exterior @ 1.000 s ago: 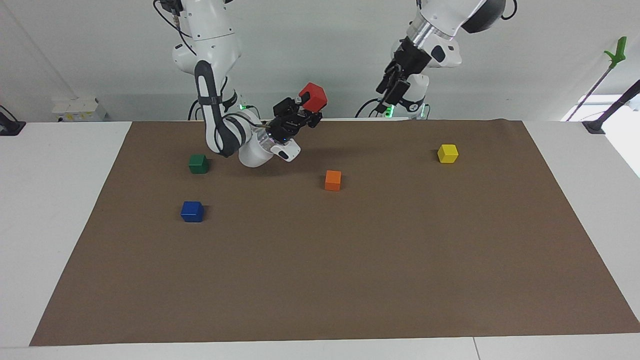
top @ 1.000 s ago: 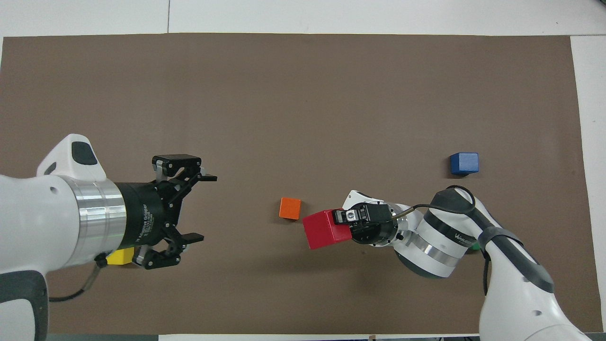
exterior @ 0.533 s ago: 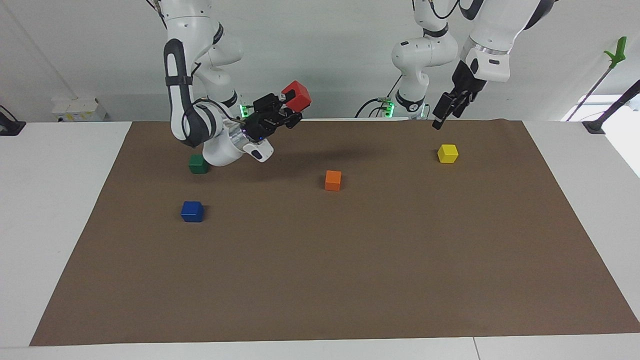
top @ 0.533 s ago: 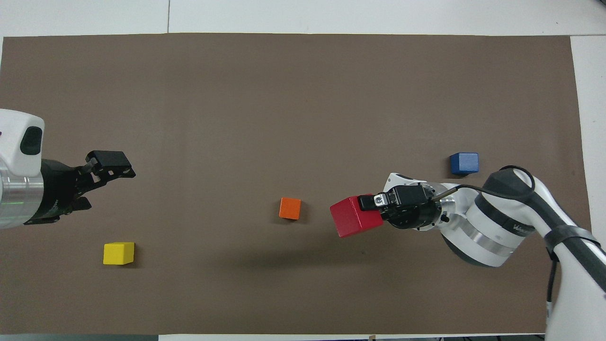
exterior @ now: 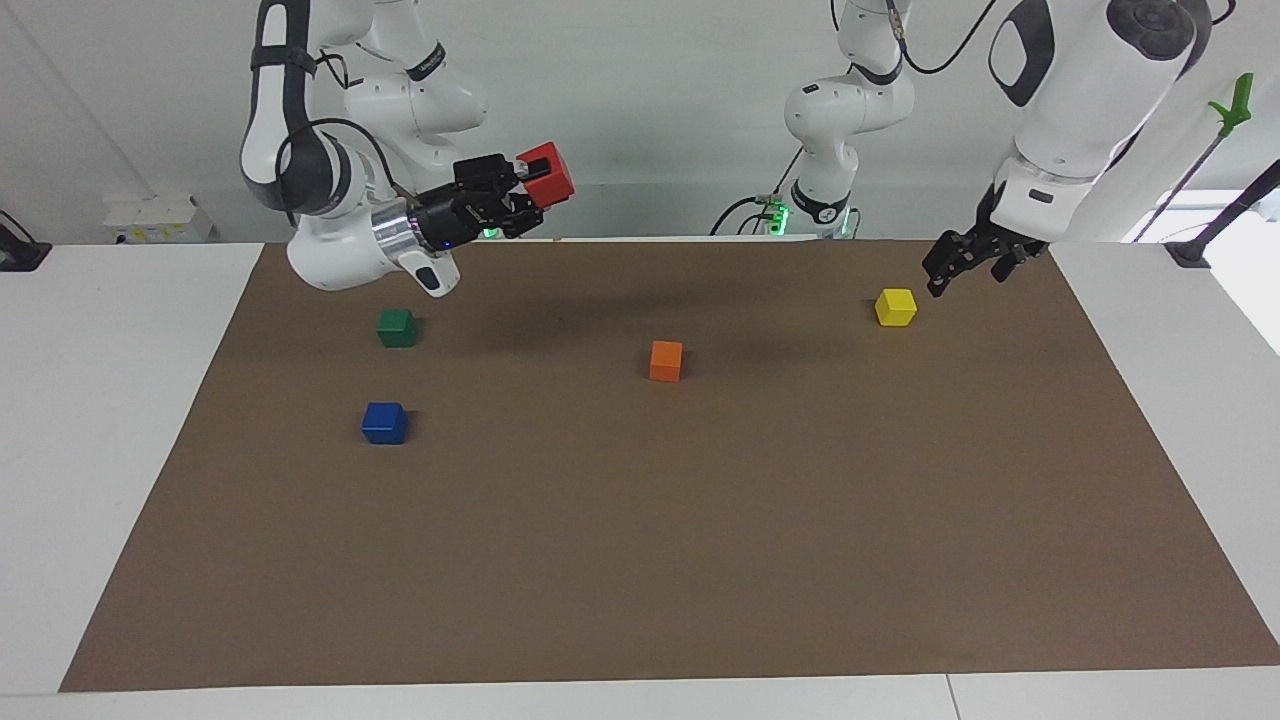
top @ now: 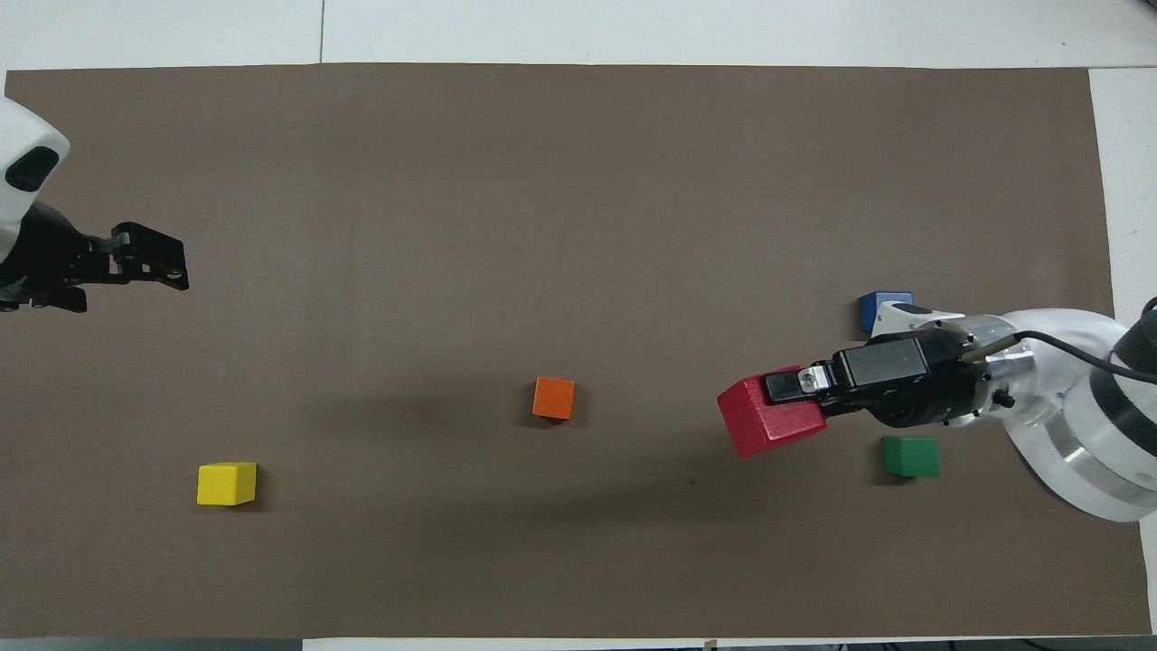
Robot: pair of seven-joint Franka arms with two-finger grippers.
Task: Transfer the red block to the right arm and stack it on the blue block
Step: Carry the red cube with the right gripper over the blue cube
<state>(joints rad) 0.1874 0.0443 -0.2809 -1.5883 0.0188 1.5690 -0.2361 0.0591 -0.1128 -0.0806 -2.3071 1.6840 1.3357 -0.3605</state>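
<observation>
Right hand (exterior: 528, 196) clamped on the red block (exterior: 546, 174), held in the air over the surface (exterior: 700, 520) at the right arm's end. Blue block (exterior: 384, 423) rests on the surface, farther from the robots than the green block (exterior: 397, 327); the right arm is much the nearer. Left hand (exterior: 965, 260) wide, empty, over the yellow block's (exterior: 895, 306) end, waiting. The overhead view half-hides the blue block (top: 881, 306) under the right wrist; the facing view shows it clear, well below the load.

1. Right tool (exterior: 530, 195) grips the red block (exterior: 546, 173) aloft, above the brown mat (exterior: 640, 560).
2. Blue block (exterior: 384, 423) lies on the mat.
3. Left tool (exterior: 950, 272), open, hangs beside the yellow block (exterior: 895, 307).
</observation>
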